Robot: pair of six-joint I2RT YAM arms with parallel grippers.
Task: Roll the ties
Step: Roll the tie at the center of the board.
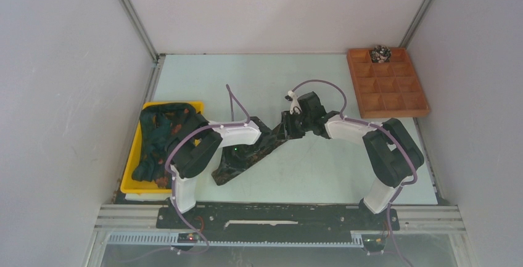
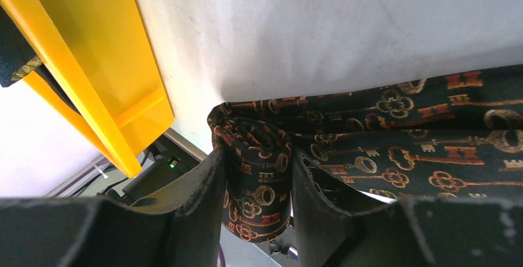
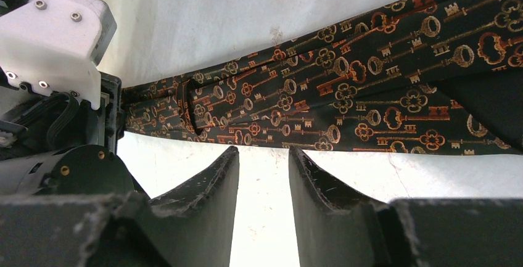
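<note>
Left jaws: my left gripper (image 2: 258, 156) is clamped on the rolled end (image 2: 259, 140) of the tie (image 2: 401, 137). One finger presses each side of the roll.
Right jaws: my right gripper (image 3: 263, 153) has its fingers parted with nothing between them. The tips sit just short of the tie's edge, and I cannot tell if they touch it.
Tie on table: it is dark with orange-brown key motifs. It lies flat on the table (image 1: 321, 168), running diagonally from the near left up to my right gripper, with its wide part nearest the bases.
Left side: the yellow tray (image 1: 132, 184) is at the table's left edge, just beside my left arm. It holds a loose heap of ties (image 1: 157, 134).
Far right: the wooden divided box (image 1: 388, 91) is in the far right corner. One small patterned coil (image 1: 380, 53) sits in a far-row compartment.
</note>
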